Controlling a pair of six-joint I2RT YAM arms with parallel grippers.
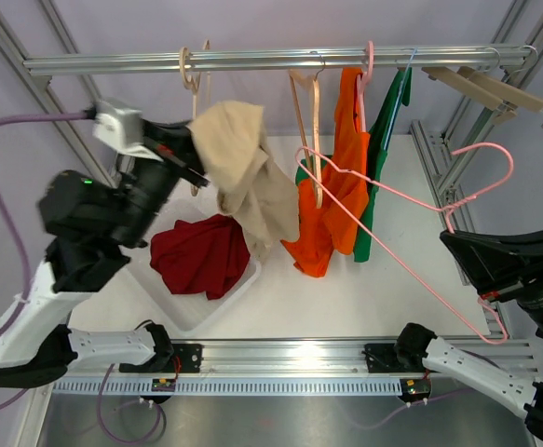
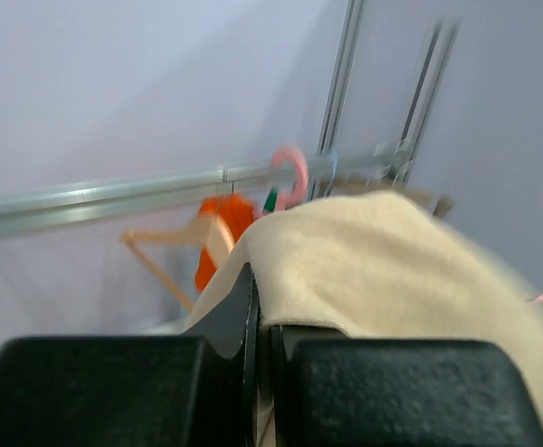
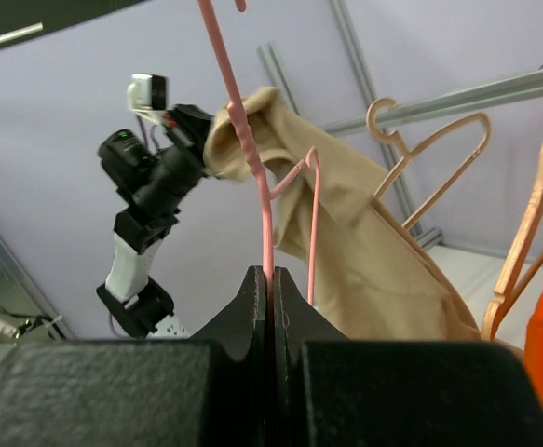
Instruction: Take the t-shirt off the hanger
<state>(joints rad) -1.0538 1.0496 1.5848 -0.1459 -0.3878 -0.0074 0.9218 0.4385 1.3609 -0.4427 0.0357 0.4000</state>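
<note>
Top external view suggests you're nearly done: the beige t-shirt (image 1: pixel 243 172) hangs from your clamped left claw (image 2: pixel 260 312), seemingly clear of the pink hanger (image 3: pixel 264 214) pinched in your right claw (image 3: pixel 269 279); only full separation remains.

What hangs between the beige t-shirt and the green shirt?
In the top view, an orange t-shirt and a wooden hanger, crossed by the pink hanger.
</note>
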